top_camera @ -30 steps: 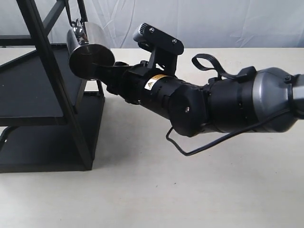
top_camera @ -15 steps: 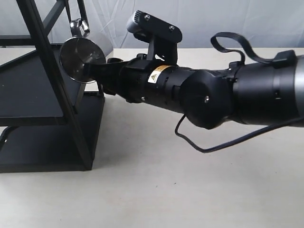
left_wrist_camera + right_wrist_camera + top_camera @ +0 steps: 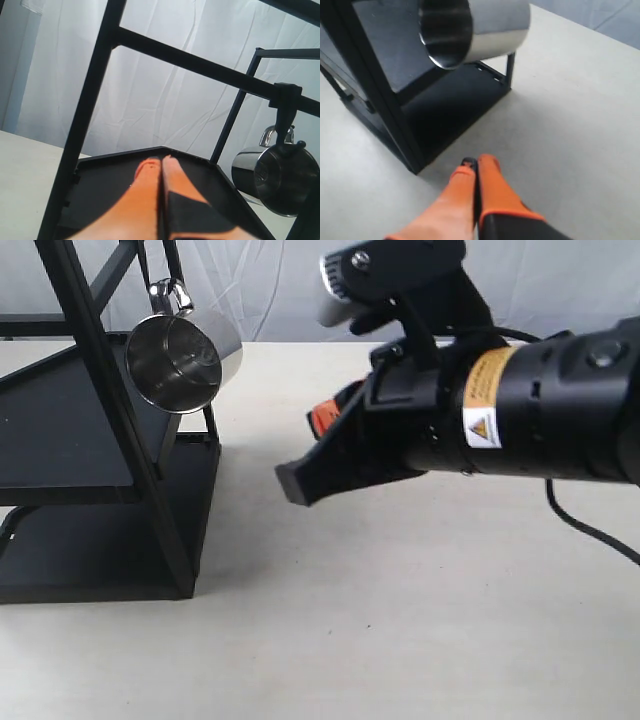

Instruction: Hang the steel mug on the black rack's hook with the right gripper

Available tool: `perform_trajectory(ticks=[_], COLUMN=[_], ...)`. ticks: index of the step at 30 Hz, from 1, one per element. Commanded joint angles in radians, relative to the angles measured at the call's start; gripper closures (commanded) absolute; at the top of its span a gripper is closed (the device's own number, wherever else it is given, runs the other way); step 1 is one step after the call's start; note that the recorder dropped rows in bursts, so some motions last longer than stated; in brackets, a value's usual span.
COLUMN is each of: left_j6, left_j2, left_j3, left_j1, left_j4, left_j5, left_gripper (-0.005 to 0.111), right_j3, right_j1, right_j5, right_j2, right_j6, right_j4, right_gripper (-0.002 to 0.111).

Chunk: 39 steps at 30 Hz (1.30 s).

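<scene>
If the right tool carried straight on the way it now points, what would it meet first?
Most likely the black rack: the shut right tool aims at its lower frame, below the hanging steel mug. Depth is unclear, so it might touch the table first.

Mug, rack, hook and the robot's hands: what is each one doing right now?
steel mug: hanging by its handle, tilted, free of any grip.
hook: holding the mug's handle.
black rack: upright on the table, shelves bare.
right end effector: shut, empty, apart from the mug.
left end effector: shut, empty.

Steel mug (image 3: 178,357) hangs on rack (image 3: 95,440) – end effector (image 3: 300,480) rightward, apart.
</scene>
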State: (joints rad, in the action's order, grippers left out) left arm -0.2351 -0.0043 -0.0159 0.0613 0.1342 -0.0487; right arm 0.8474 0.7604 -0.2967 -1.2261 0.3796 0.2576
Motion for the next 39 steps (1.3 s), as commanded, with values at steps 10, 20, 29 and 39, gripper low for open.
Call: perform_trajectory(ticks=[10,20,29,39], left_j6=[0.0,0.0,0.0,0.0], left_j2=[0.004,0.004,0.004,0.004], left_j3=[-0.002,-0.002,-0.002,-0.002], left_j1=[0.002,0.002,0.002,0.002], left_j4=[-0.004,-0.004,-0.004,-0.004], left_j5=[-0.001,-0.001,-0.001,-0.001], left_gripper=[0.107,0.107,0.107,0.107], right_j3=[-0.149,-0.144,-0.144,-0.172], right_j1=[-0.004,-0.004,-0.143,-0.58], right_j5=[-0.027,-0.012,-0.067,-0.177], right_j2=[0.153,0.161,0.307,0.58], right_j6=[0.308,0.317,0.335,0.223], right_j4=[0.284,0.283,0.281,0.213], right_gripper=[0.109,0.109,0.109,0.109])
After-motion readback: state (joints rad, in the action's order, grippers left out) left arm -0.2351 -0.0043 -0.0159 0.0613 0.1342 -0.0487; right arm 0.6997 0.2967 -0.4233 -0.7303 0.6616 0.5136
